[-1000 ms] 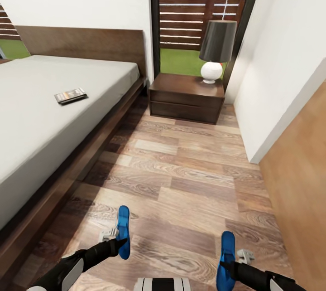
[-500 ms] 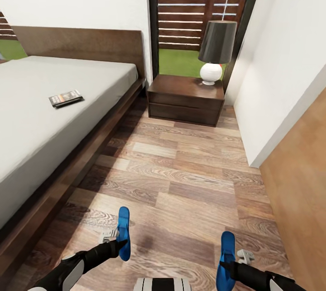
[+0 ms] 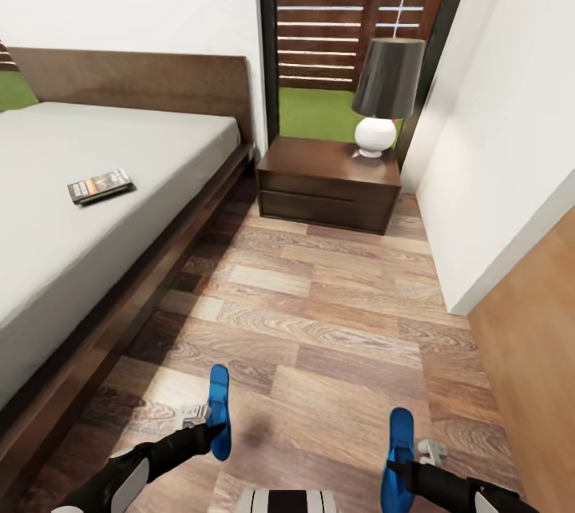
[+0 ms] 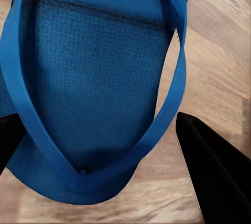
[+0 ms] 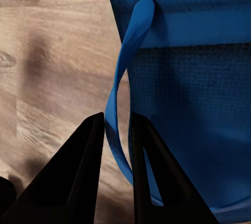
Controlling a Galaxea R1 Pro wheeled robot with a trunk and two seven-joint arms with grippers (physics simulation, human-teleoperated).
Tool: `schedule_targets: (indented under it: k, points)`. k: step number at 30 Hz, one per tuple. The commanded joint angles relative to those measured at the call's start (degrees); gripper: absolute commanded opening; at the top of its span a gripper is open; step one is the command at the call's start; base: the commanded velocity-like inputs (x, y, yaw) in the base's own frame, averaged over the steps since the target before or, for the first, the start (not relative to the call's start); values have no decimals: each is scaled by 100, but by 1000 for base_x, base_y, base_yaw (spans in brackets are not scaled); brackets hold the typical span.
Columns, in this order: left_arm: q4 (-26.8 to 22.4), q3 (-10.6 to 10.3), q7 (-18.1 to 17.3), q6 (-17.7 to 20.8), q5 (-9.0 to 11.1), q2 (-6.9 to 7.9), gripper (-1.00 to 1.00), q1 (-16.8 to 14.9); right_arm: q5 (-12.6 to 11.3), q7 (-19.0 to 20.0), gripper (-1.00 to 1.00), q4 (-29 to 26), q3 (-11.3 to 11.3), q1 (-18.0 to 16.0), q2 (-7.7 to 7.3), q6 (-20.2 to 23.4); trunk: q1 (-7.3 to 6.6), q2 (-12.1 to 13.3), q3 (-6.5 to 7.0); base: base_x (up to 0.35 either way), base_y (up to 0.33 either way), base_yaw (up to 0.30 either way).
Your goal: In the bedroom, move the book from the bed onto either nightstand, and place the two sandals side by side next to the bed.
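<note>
Left gripper closed on a flat blue sandal, right gripper pinching the thin strap of the second sandal, grained plank floor beneath, thin book on the bed's smooth mattress beyond the left gripper, glossy dark nightstand ahead.

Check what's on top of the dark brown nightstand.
On the dark brown wooden nightstand: one lamp with a round white base and dark grey shade, standing at its window-side corner. The drawer fronts hide whatever is inside.

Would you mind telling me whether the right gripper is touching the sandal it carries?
Touching: in the right wrist view, the right gripper has both fingers closed on the blue sandal's strap.
</note>
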Motion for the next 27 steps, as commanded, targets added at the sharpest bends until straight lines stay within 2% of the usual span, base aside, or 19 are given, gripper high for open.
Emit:
schedule_targets:
  k: [1, 18, 27]
  points:
    - [-5, -26, -13, 38, 59, 5, -100, -2, -69, 31, -100, -5, 28, -2, -3, 57, 2, -2, -4, 324, -93, 0]
    - [-5, -18, -13, 38, 66, 4, -100, -2, -69, 30, -100, -5, 28, -2, -2, 57, 2, -2, -4, 325, -99, 0]
    - [-3, -26, -13, 38, 66, -1, -100, -2, -69, 32, -100, -5, 28, 0, -2, 55, 2, -2, -4, 256, -19, 0]
